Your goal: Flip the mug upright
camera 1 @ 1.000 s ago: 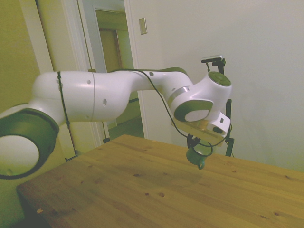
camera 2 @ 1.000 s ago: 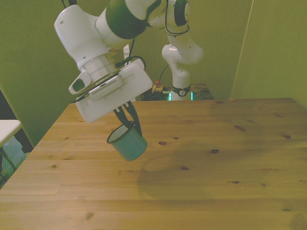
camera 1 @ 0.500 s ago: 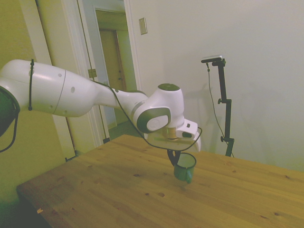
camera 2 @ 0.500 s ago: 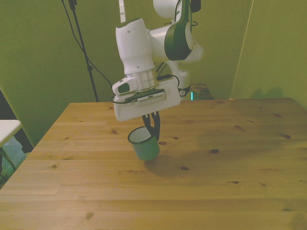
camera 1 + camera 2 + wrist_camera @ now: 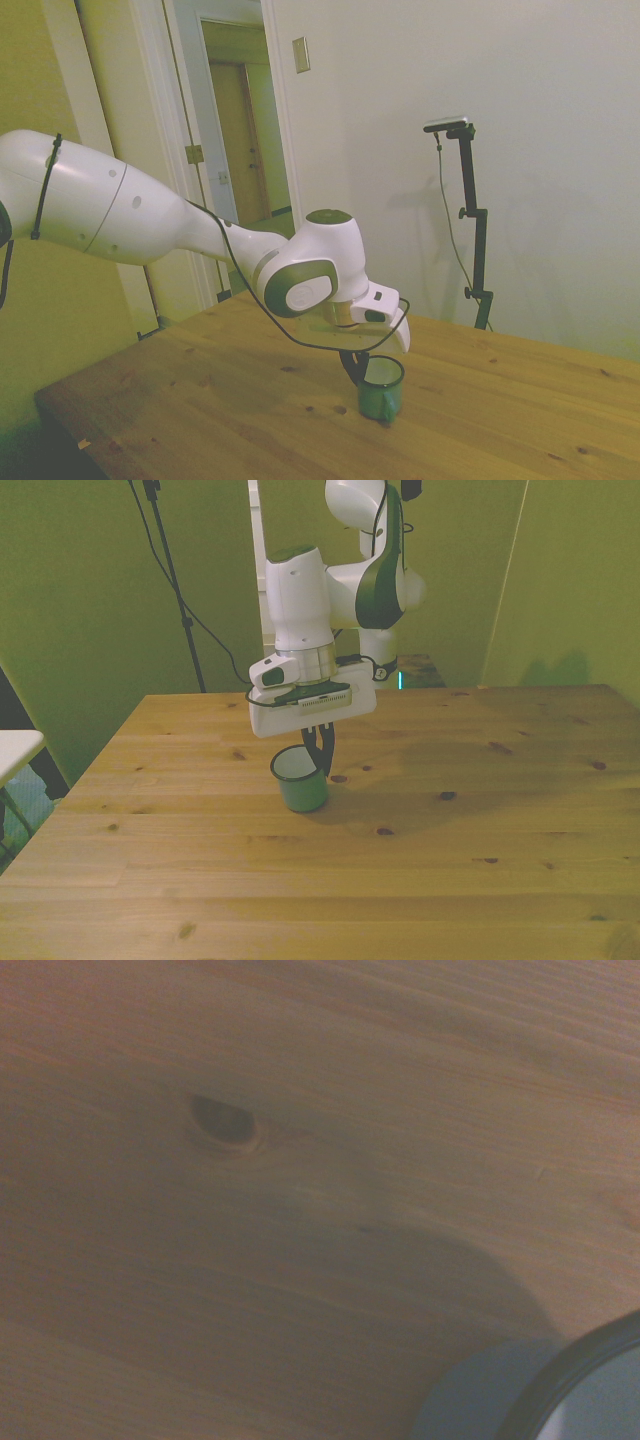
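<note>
The teal-green mug (image 5: 301,783) stands upright, its white inside facing up, at or just above the wooden table (image 5: 480,810), left of centre in the front view. My gripper (image 5: 321,754) comes straight down from above and is shut on the mug's rim, on the side toward the front view's right. In the side view the mug (image 5: 380,391) sits under the white hand, with the gripper (image 5: 354,366) pinching its rim on the left. The wrist view catches only a blurred piece of the mug's dark rim (image 5: 565,1385). I cannot see the handle clearly.
A dark knot (image 5: 224,1121) marks the table (image 5: 300,1290) near the mug. A white surface (image 5: 14,750) stands off the table's edge at the front view's left. An open doorway (image 5: 235,150) lies behind the arm.
The arm has swung down and turned the hand to point straight down. The mug went with it, from tilted in the air to upright at the table surface.
</note>
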